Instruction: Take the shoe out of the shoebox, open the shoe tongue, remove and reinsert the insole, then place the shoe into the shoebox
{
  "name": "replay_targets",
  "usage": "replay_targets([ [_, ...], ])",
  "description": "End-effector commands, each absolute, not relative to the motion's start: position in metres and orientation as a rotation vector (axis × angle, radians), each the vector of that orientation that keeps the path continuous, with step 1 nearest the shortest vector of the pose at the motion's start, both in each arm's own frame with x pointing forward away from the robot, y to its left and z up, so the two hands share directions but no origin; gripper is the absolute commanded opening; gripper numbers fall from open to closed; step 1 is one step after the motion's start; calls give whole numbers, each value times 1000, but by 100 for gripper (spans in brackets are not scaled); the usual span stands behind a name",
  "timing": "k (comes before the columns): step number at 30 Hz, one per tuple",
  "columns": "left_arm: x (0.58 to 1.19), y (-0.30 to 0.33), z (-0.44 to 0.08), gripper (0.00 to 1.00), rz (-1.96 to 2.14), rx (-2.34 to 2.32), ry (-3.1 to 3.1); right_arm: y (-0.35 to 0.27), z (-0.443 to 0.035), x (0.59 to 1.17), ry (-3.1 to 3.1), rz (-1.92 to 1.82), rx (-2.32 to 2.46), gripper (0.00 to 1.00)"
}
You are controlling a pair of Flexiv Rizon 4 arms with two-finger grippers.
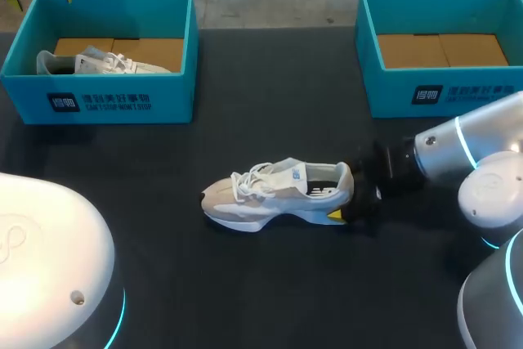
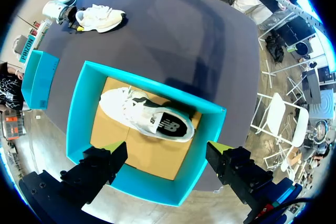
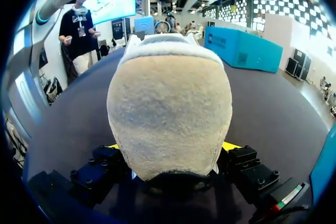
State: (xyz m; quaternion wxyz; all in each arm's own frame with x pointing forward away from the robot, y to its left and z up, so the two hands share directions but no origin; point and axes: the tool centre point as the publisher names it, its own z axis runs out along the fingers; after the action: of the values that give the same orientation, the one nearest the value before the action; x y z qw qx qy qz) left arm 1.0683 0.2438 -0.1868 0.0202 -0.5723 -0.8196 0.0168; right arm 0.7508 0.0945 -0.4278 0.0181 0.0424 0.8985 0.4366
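**Right gripper straddles shoe heel mid-surface**

The shoe (image 1: 274, 194) stands on its sole in the middle of the surface (image 1: 245, 284), toe pointing left and heel to the right. The right gripper (image 1: 347, 195) is open, with its fingers on both sides of the heel. Far left, the left gripper (image 2: 165, 153) hangs with fingers apart above the left box (image 1: 122, 104), which holds a second shoe (image 1: 90, 63). The right box (image 1: 392, 91) sits far right.

the right tool (image 1: 350, 199) sits at the heel of the white shoe (image 1: 270, 194) on the dark table (image 1: 270, 284).
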Motion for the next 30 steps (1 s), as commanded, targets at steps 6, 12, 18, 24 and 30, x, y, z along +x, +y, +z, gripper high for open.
replay_targets([
  [6, 1068, 244, -186, 100, 50, -1776, -2540, 100, -433, 748, 2784, 1349, 144, 0],
  [12, 1068, 244, -186, 100, 50, -1776, -2540, 100, -433, 749, 2786, 1348, 141, 0],
  [18, 1068, 244, -186, 100, 50, -1776, -2540, 100, -433, 749, 2786, 1348, 141, 0],
  [24, 1068, 244, -186, 100, 50, -1776, -2540, 100, -433, 749, 2786, 1348, 141, 0],
  [30, 1068, 244, -186, 100, 50, -1776, -2540, 100, -433, 749, 2786, 1348, 141, 0],
])
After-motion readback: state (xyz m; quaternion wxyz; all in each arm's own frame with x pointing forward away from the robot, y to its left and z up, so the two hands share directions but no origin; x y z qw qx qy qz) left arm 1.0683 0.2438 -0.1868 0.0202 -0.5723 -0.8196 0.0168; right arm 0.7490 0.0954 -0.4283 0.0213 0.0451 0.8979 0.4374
